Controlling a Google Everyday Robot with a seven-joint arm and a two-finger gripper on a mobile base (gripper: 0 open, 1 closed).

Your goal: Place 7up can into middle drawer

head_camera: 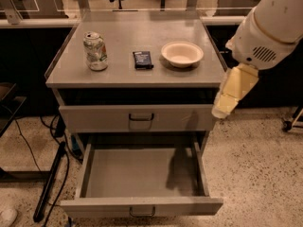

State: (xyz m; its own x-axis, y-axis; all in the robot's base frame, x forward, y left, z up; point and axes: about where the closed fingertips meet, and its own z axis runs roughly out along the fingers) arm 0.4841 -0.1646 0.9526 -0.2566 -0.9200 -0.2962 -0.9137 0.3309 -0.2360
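The 7up can [95, 51], whitish-silver with green marks, stands upright on the left of the grey cabinet top [128, 34]. The middle drawer [142, 174] is pulled out wide below; its tray holds nothing. My gripper [225, 109], cream-coloured on a white arm, hangs pointing down at the cabinet's right side. It is higher than the cabinet top, far right of the can and above the open drawer's right edge. It holds nothing.
A flat dark packet [142, 59] and a cream bowl [182, 54] sit on the top to the right of the can. The upper drawer [141, 118] is closed. Cables and a black stand [49, 178] lie on the speckled floor at left.
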